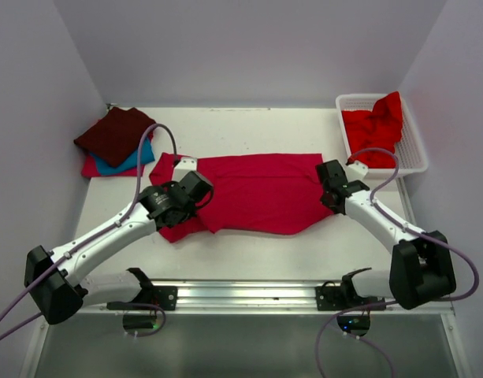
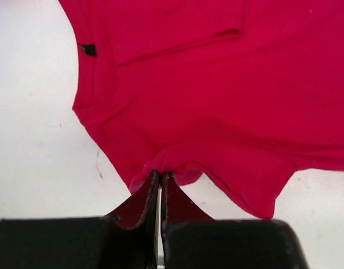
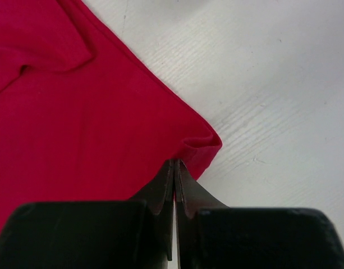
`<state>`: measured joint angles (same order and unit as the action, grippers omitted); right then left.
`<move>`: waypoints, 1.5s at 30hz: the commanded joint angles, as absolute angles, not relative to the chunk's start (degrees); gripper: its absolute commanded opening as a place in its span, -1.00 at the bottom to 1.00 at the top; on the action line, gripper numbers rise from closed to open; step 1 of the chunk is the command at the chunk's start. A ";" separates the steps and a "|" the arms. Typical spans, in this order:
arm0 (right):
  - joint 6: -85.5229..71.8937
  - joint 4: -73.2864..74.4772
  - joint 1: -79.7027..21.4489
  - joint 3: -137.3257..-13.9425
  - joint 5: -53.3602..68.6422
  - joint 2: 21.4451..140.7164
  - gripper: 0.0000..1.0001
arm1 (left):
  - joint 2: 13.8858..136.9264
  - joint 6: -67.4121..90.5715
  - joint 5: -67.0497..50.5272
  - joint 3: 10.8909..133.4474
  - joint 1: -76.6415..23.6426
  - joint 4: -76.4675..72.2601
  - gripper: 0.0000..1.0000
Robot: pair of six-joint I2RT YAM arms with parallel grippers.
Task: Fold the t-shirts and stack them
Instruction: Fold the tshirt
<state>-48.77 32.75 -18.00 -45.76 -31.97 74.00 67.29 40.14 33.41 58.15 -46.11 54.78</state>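
The left pincer and right pincer each clamp an edge of the shirt. The bites look thin, so uneven lifting could slip one free and bunch cloth on the tabletop.

From where I stand, the teal shirt is mostly buried under the dark maroon shirt, and only an edge of the pink-red shirt shows beneath. The left hand and the right hand each hide a pinch of the crimson shirt between their pressed fingers. Its black neck tag is too small to read.
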 commanded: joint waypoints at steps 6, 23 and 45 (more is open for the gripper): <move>-46.67 28.39 -16.44 -52.11 -34.19 84.63 -1.00 | 69.52 33.67 37.62 56.69 -38.85 44.13 -1.00; -41.84 25.75 -12.57 -58.44 -36.21 94.21 -1.00 | 76.20 24.52 35.51 54.84 -30.68 32.26 -1.00; -39.29 24.87 -11.95 -66.09 -35.16 99.39 -1.00 | 77.96 19.86 33.22 57.13 -23.12 28.30 -1.00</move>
